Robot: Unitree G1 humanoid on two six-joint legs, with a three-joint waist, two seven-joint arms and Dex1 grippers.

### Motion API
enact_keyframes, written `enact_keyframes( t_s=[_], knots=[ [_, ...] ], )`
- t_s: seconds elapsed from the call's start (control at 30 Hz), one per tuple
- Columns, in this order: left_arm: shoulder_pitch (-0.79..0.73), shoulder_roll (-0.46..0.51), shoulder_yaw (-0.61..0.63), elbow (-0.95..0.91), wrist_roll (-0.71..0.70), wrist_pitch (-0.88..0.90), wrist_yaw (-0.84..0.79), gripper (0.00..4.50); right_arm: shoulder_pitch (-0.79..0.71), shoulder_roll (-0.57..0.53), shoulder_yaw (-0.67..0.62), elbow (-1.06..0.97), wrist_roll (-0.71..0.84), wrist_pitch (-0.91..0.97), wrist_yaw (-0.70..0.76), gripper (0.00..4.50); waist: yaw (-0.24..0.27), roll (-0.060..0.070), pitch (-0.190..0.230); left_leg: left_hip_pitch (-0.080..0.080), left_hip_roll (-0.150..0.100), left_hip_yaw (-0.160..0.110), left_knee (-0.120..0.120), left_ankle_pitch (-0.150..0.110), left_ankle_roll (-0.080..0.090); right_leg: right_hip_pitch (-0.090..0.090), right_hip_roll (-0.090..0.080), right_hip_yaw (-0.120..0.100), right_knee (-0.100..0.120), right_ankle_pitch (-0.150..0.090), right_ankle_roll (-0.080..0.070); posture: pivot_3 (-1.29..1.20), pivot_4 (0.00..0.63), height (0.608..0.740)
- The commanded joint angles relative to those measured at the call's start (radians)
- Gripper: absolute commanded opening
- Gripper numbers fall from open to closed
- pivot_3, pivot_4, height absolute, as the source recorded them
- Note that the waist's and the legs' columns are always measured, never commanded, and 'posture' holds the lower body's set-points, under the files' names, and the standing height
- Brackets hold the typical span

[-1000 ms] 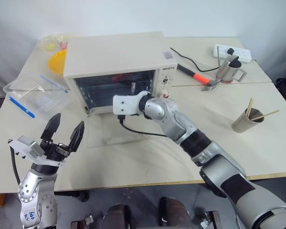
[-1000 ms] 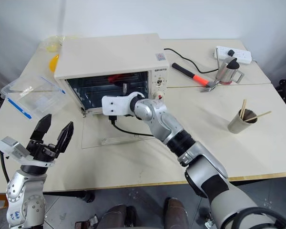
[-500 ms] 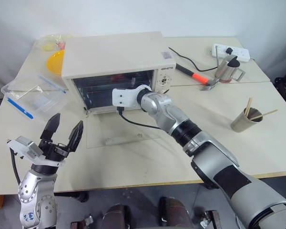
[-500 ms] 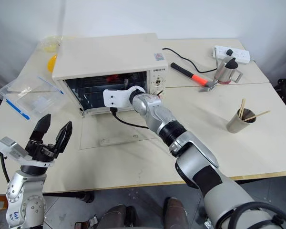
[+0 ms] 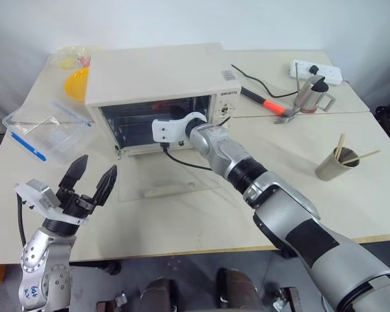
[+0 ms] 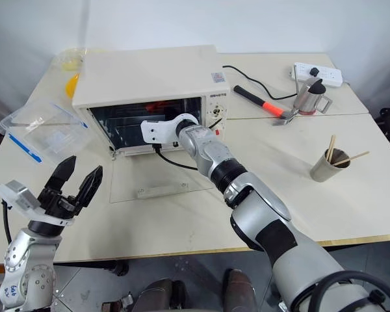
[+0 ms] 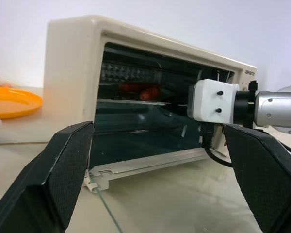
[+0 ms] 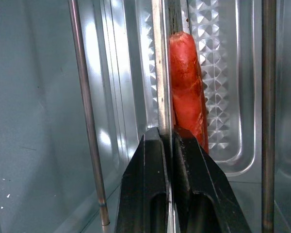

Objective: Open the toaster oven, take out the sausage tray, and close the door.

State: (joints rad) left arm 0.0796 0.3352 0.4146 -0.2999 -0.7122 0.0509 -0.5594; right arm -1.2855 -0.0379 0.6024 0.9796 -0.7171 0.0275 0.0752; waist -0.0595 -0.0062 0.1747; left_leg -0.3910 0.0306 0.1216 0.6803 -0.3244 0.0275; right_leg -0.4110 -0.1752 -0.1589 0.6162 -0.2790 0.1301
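Observation:
The cream-white toaster oven point(image 5: 156, 71) stands at the back of the table. Its glass door point(image 5: 172, 175) is folded down flat in front of it. My right gripper point(image 8: 170, 133) reaches into the cavity and is shut on the thin front rim of the silver sausage tray point(image 8: 223, 73). A red sausage point(image 8: 186, 92) lies on the tray just past the fingertips. From the head views, the white wrist block point(image 5: 172, 129) hides those fingers. My left gripper point(image 5: 96, 166) hangs open at the table's near left, facing the oven and short of the door, with nothing between its fingers.
A clear plastic box with blue strips point(image 5: 45, 133) and an orange plate point(image 5: 78, 82) lie left of the oven. To its right are a hammer point(image 5: 266, 103), a metal jug point(image 5: 312, 95), a power strip point(image 5: 317, 70) and a cup of chopsticks point(image 5: 335, 166).
My right hand has pushed deeper into the oven cavity, and the arm has straightened behind it. The left gripper has stayed where it was, still open.

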Motion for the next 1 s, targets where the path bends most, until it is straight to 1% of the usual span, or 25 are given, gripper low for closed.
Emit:
enact_keyframes(
  t_s=[0.03,0.07,0.27,0.33,0.57,0.83,1.0],
  knots=[
    [-0.021,0.018,0.007,-0.038,-0.025,0.037,0.029,4.5,-0.006,-0.013,-0.012,-0.089,-0.003,-0.006,0.008,0.02,0.0,0.0,0.0,0.0,0.0,0.0,0.0,0.0,0.0,0.0,0.0,0.0,0.0,0.0,0.0,0.0,0.15,0.74],
    [-0.024,0.019,0.008,-0.039,-0.025,0.045,0.034,4.5,-0.002,-0.016,-0.01,-0.1,-0.007,-0.006,0.011,0.02,0.0,0.0,0.0,0.0,0.0,0.0,0.0,0.0,0.0,0.0,0.0,0.0,0.0,0.0,0.0,0.0,0.15,0.74],
    [-0.064,0.026,0.002,-0.024,-0.018,0.08,0.047,4.5,0.1,-0.058,-0.018,-0.36,-0.025,0.058,0.107,0.02,0.003,0.0,0.0,-0.002,0.001,-0.001,-0.003,-0.001,-0.001,-0.001,0.002,0.0,-0.004,0.0,0.0,0.0,0.15,0.74],
    [-0.069,0.025,0.001,-0.022,-0.016,0.087,0.047,4.5,0.121,-0.064,-0.023,-0.415,-0.03,0.078,0.126,0.02,0.002,0.0,0.0,-0.002,0.001,-0.001,-0.005,-0.001,-0.002,-0.001,0.003,-0.001,-0.005,0.0,0.0,0.0,0.15,0.74],
    [-0.1,0.029,-0.013,-0.007,-0.011,0.105,0.032,4.5,0.187,-0.074,-0.031,-0.558,-0.049,0.118,0.174,0.02,0.003,0.0,0.0,-0.002,0.001,-0.001,-0.008,0.0,-0.003,-0.001,0.006,-0.001,-0.008,0.0,0.0,0.0,0.15,0.74],
    [-0.13,0.042,-0.003,0.015,-0.016,0.114,0.016,4.5,0.276,-0.113,-0.032,-0.747,-0.086,0.132,0.225,0.02,0.002,0.0,0.0,-0.002,0.001,0.0,-0.007,0.0,-0.004,-0.001,0.007,0.0,-0.009,0.0,0.0,0.0,0.15,0.74],
    [-0.141,0.05,-0.006,0.025,-0.018,0.117,0.007,4.5,0.313,-0.125,-0.036,-0.812,-0.098,0.13,0.241,0.02,0.003,0.0,0.0,-0.002,0.0,0.0,-0.009,-0.001,-0.004,-0.001,0.007,0.0,-0.01,0.0,0.0,0.0,0.15,0.74]
  ],
)
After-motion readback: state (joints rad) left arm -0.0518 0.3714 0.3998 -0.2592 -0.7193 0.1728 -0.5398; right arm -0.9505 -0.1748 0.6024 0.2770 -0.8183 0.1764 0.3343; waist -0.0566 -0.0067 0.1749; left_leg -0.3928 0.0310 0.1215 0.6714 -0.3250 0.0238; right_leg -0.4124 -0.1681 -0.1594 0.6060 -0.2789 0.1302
